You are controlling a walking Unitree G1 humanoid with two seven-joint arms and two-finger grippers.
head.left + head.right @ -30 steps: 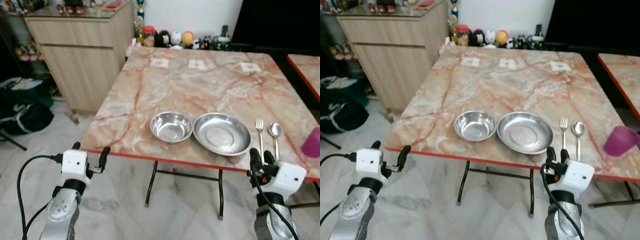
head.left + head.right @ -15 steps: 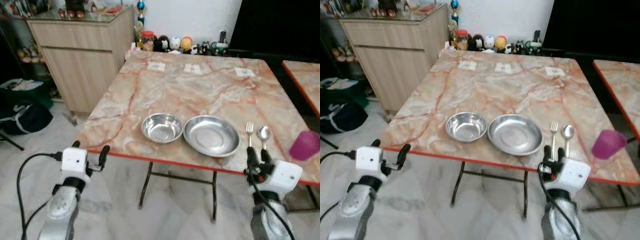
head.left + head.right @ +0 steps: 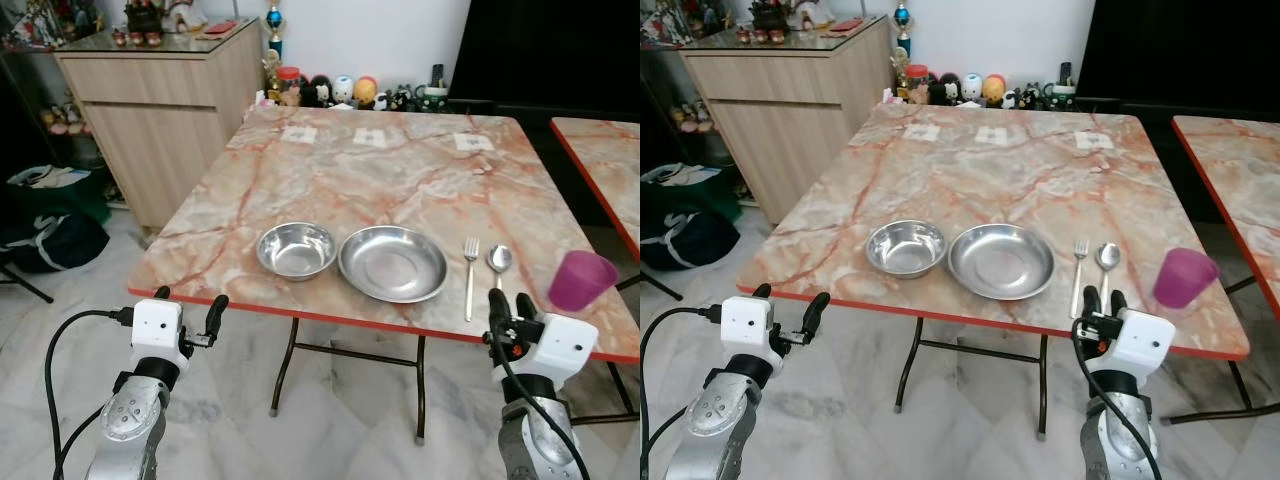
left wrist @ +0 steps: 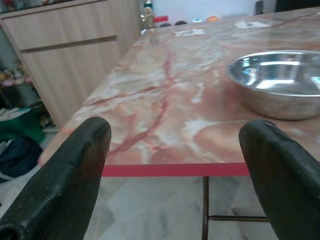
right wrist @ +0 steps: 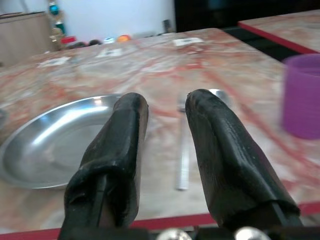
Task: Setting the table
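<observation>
On the marble table (image 3: 380,170), near its front edge, a steel bowl (image 3: 295,250), a steel plate (image 3: 392,263), a fork (image 3: 468,278), a spoon (image 3: 497,260) and a purple cup (image 3: 580,279) stand in a row from left to right. My left gripper (image 3: 190,305) hovers in front of the table's front left edge, open wide and empty. My right gripper (image 3: 508,303) is just in front of the edge below the fork and spoon, with a narrow gap between its fingers (image 5: 125,130) and nothing in it.
A wooden cabinet (image 3: 160,100) stands left of the table, with dark bags (image 3: 50,235) on the floor beside it. Small figurines (image 3: 340,90) line the far edge. A second table (image 3: 600,150) is at the right. Tiled floor lies under my arms.
The camera has pulled back, so the table looks farther and the purple cup has come fully into view. Both grippers have moved back with the camera and the tableware has not moved.
</observation>
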